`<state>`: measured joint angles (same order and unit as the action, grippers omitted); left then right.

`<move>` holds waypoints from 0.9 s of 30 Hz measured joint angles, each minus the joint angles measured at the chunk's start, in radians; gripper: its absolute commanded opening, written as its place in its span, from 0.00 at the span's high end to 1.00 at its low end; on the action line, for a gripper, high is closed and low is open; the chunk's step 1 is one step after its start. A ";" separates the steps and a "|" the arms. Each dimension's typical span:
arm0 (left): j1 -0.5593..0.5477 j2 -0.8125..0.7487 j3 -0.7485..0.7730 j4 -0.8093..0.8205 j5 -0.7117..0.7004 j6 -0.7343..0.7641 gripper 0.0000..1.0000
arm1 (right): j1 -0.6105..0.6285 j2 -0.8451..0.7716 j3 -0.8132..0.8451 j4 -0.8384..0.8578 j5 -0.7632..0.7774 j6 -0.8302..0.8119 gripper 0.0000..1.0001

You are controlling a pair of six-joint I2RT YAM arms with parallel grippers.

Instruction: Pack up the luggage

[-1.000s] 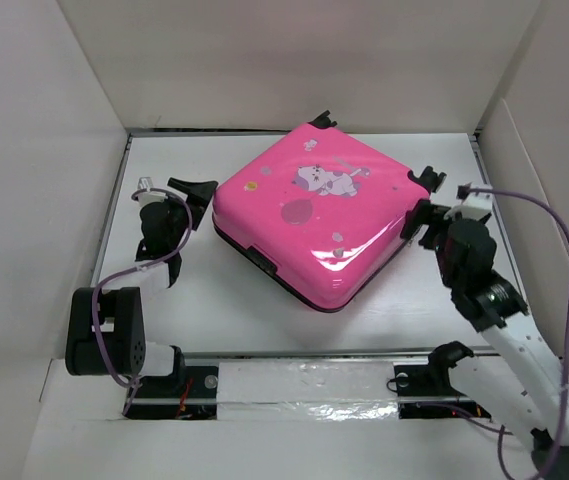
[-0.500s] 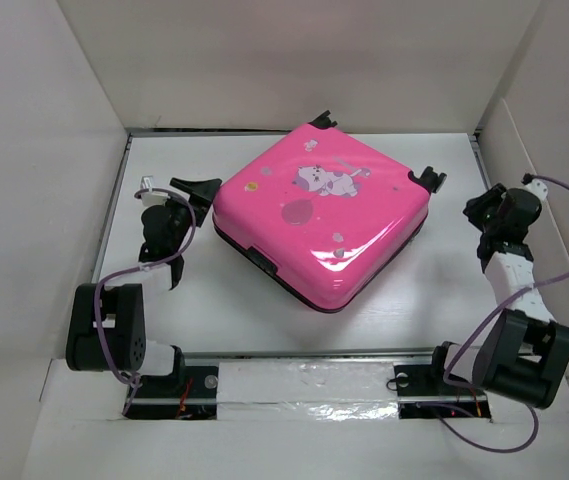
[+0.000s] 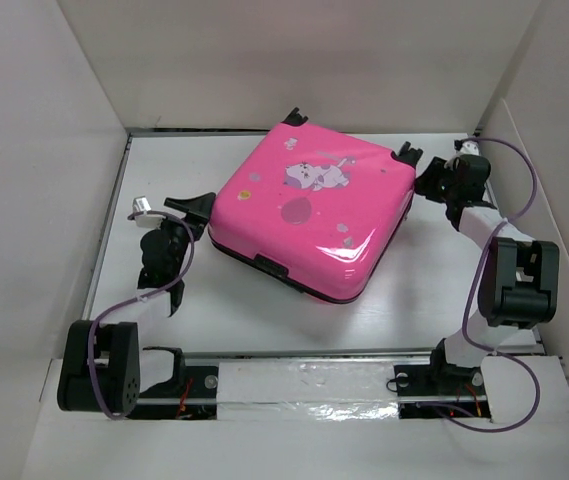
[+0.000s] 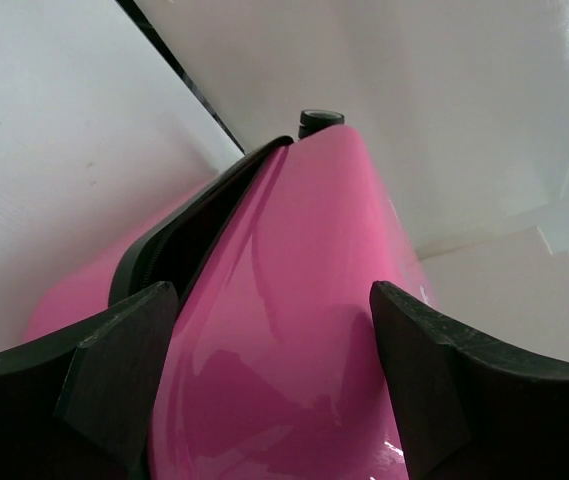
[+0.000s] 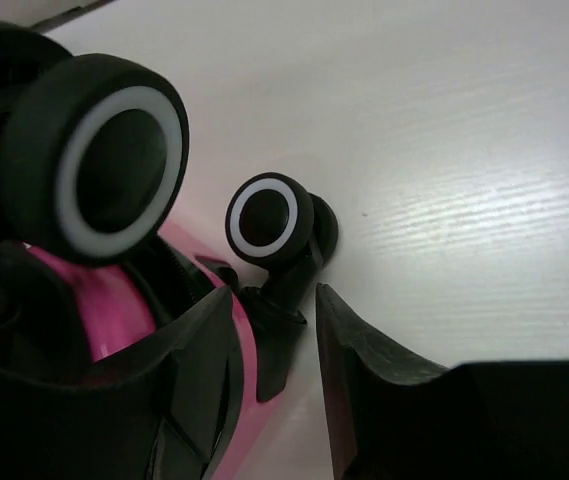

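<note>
Luggage (image 3: pixel 309 215) shut, lying flat mid-worktop (image 3: pixel 414 290), toward far edge. Left gripper (image 4: pixel 272 295) wide apart around its left corner. Right gripper (image 5: pixel 274 295) by wheel (image 5: pixel 264 218) near far-right corner, fingers partly open; not clamped.

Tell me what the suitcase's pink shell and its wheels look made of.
Pink shell: likely hard moulded plastic, glossy; it shows sharp light reflections and keeps rigid rounded corners. Wheels: matt black, probably rubber or plastic, with a white ring on the face.

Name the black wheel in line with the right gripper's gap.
The smaller-looking white-ringed wheel mid-frame on the glossy pink suitcase; the larger one sits upper left.
</note>
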<state>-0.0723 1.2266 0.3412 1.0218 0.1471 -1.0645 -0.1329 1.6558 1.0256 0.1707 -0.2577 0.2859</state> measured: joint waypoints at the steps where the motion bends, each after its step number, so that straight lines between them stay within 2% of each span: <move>1: -0.006 -0.027 -0.016 -0.006 -0.010 0.003 0.23 | 0.008 0.002 0.009 0.006 -0.002 -0.004 0.52; 5: -0.035 -0.121 -0.037 -0.066 -0.013 0.030 0.19 | 0.023 -0.015 0.005 0.051 -0.026 0.000 0.46; 8: -0.043 -0.190 -0.037 -0.149 -0.025 0.068 0.17 | 0.015 -0.058 -0.056 0.094 -0.026 0.013 0.35; 9: -0.039 -0.211 -0.037 -0.173 -0.023 0.069 0.15 | 0.006 -0.078 -0.084 0.114 -0.045 0.029 0.30; 12: -0.018 -0.254 -0.037 -0.238 -0.020 0.068 0.11 | -0.034 -0.136 -0.151 0.163 -0.127 0.076 0.22; 14: -0.006 -0.265 -0.037 -0.273 -0.019 0.064 0.07 | -0.048 -0.164 -0.174 0.187 -0.169 0.093 0.16; 15: -0.001 -0.268 -0.037 -0.285 -0.018 0.060 0.06 | -0.051 -0.178 -0.185 0.198 -0.181 0.099 0.09; 18: 0.017 -0.273 -0.037 -0.298 0.005 0.046 0.05 | -0.058 -0.216 -0.212 0.235 -0.194 0.127 0.00; 21: 0.050 -0.270 -0.045 -0.295 0.044 0.028 0.05 | -0.077 -0.195 -0.203 0.306 -0.229 0.174 0.00; 27: 0.068 -0.279 -0.048 -0.305 0.080 0.016 0.03 | -0.149 0.073 -0.123 0.715 -0.425 0.535 0.00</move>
<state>-0.0044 0.9478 0.2928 0.7166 0.2268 -1.0485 -0.2817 1.7287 0.9028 0.8852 -0.6823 0.8211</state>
